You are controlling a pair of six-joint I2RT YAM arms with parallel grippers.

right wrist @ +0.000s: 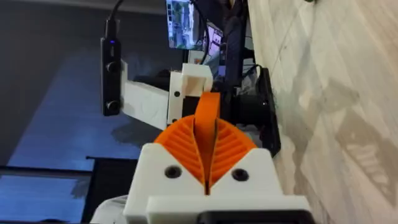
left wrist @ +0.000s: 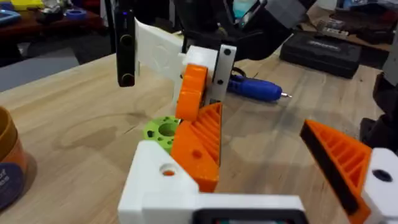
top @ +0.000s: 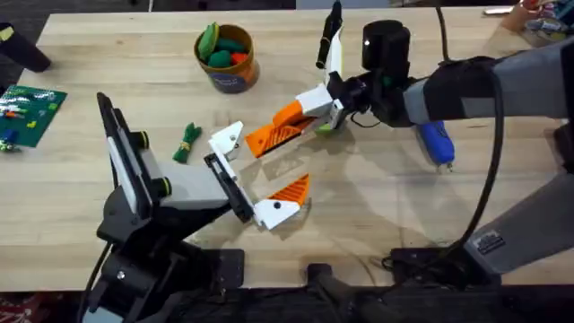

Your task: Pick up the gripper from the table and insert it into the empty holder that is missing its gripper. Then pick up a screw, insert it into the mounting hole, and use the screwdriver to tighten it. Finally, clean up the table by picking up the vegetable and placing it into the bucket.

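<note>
Your right gripper [top: 269, 137] has its two orange ribbed pads pressed together on the gripper [right wrist: 207, 118], the flat orange finger, which stands up between them in the right wrist view. That hold hangs over the middle of the worktop, and the finger's free end meets the white holder on the left arm's far side.

Your left gripper [top: 262, 175] is spread wide and holds nothing. One side carries an orange pad [top: 292, 189]; the other side is the bare white holder [top: 227, 138]. In the left wrist view the held finger lies against that holder's face, just above a small green perforated piece [left wrist: 163, 130] resting on the wood. You cannot tell from here whether it is seated.

The screwdriver [top: 437, 142] lies flat toward the right edge of the worktop [top: 108, 63], beneath the right arm. The vegetable [top: 187, 142] lies left of the middle, just beside the left arm. The bucket [top: 228, 59] stands near the far edge, left of centre, with green and orange toy vegetables heaped inside.

A green board [top: 27, 112] sits at the left edge. The widest bare wood is at the far left and at the near right.
</note>
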